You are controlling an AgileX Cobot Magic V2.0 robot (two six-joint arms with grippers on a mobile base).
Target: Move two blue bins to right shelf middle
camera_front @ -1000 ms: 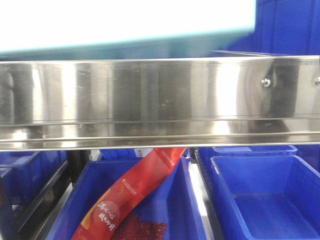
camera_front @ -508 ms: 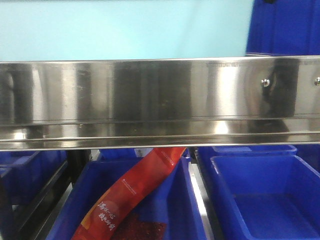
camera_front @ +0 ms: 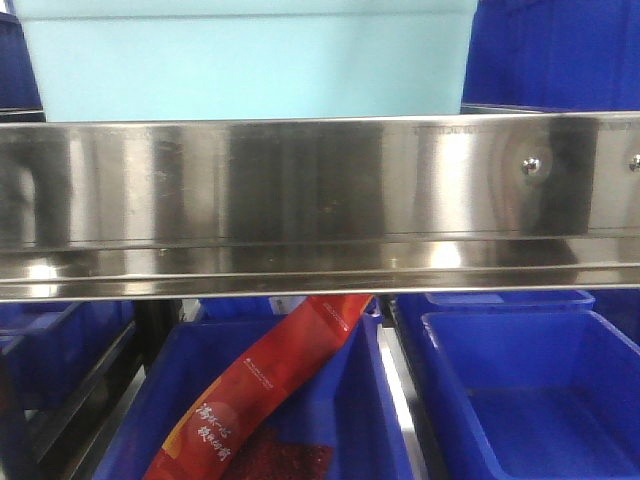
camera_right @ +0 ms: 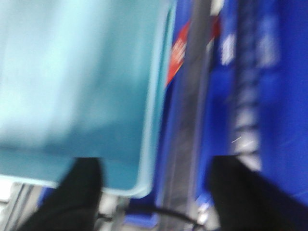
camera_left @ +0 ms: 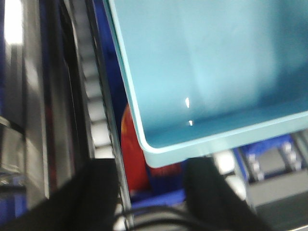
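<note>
One bin seen: pale blue bin [camera_front: 250, 65] above steel front rail [camera_front: 300, 180], 12 o'clock.
Left fingers [camera_left: 149, 192]: spread, bin corner between.
Right fingers [camera_right: 154, 192]: spread, bin at 11 o'clock.
Long axis: parallel to rail.

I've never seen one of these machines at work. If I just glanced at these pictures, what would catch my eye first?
Probably the wide shiny steel rail running straight across the front view, with a big pale blue bin showing just above it. Below the rail, a bright red packet leans in a dark blue bin, with another dark blue bin beside it on the right, apparently empty.
</note>
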